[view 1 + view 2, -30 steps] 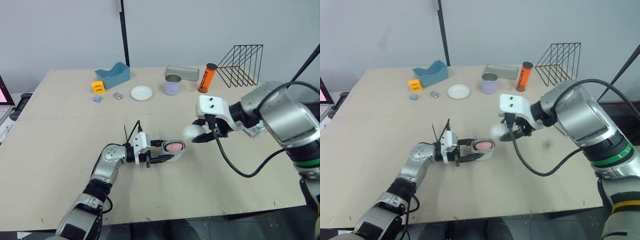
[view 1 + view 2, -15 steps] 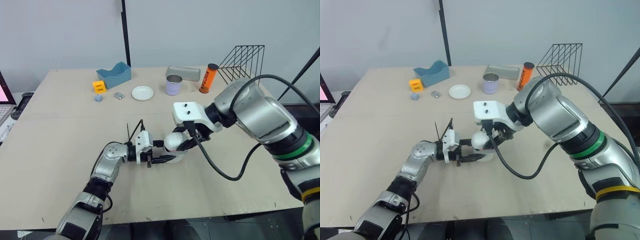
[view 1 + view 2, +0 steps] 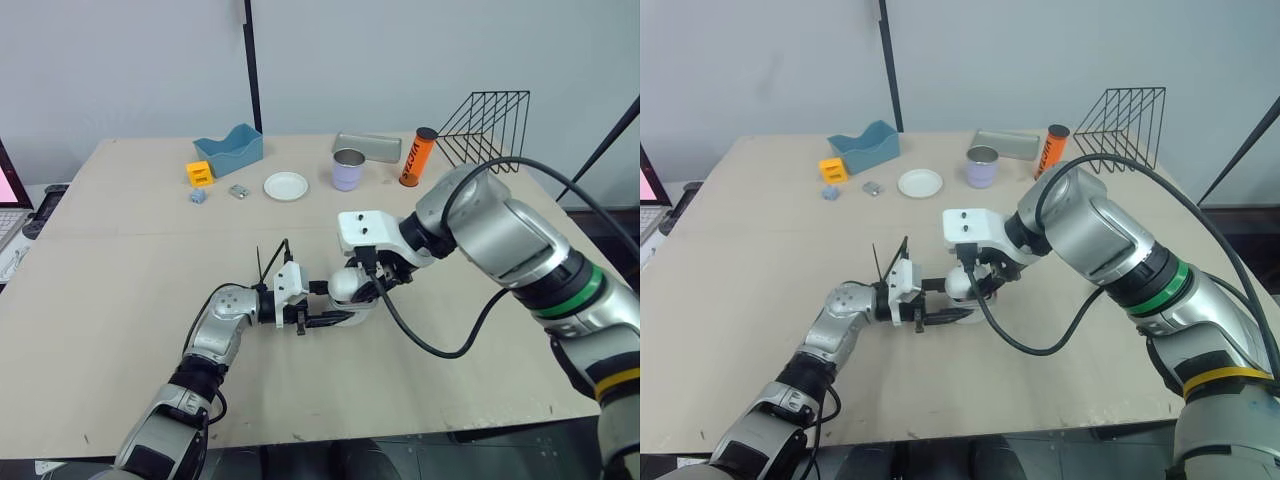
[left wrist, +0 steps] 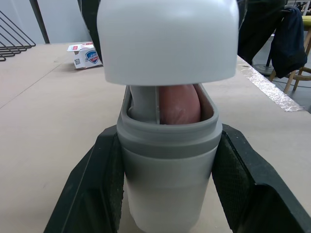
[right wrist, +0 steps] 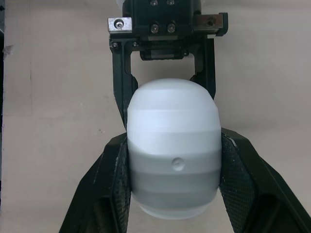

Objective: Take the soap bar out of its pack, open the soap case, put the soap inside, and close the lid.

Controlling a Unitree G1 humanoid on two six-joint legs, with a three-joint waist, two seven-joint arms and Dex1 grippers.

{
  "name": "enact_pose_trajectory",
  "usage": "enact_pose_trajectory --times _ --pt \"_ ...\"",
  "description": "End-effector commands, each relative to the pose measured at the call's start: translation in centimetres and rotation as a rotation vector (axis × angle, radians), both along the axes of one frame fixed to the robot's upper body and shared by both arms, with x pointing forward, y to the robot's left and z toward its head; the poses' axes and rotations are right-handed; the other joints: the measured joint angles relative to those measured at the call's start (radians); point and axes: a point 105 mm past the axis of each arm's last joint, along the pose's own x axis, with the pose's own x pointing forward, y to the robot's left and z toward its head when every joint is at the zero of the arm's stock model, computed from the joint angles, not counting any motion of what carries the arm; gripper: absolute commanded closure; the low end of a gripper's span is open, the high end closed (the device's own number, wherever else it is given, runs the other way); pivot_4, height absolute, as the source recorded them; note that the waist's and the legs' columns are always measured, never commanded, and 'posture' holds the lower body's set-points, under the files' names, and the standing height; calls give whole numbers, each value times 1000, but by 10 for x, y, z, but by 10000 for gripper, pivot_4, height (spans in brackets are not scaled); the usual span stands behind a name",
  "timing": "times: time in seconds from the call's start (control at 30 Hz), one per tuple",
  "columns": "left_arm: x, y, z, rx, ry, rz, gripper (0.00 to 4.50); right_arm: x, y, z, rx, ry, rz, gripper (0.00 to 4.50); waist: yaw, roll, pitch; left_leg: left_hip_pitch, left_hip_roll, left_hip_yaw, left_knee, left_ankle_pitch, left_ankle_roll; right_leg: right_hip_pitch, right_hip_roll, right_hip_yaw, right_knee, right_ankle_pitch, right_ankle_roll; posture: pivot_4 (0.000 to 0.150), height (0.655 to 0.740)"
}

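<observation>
The soap case (image 4: pixel 167 194) looks like hard, smooth plastic. It is likely light and stiff, and it could slip if squeezed too softly. The best place to hold it seems to be its two long sides. The pink soap (image 4: pixel 179 103) lies inside it and looks slick.

The case is held above the desk (image 3: pixel 120 250), near the middle of the left eye view. The left end effector (image 4: pixel 168 160) is partly open, as wide as the case, with a finger pressed on each side.

The right end effector (image 5: pixel 173 174) is open about as wide and grips the white lid (image 4: pixel 167 39) by its sides. The lid hangs just above the case and is not pushed down yet. It probably needs to line up straight before it will snap on.
</observation>
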Motion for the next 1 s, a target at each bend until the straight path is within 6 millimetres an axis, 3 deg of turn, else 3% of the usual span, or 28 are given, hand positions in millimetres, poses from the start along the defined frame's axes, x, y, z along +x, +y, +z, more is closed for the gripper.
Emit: enact_pose_trajectory --times 0.03,1.0 --pt "-2 -5 -2 25 -2 -19 25084 -4 1 6 -7 -32 25 26254 0 0 0 0 0 0 0 0 0 0 0 0 0 0 0 1500 7393" --pt "-1 -6 -3 31 1 -22 25084 -4 2 -11 -51 -14 -13 26254 0 0 0 0 0 0 0 0 0 0 0 0 0 0 0 1500 7393"
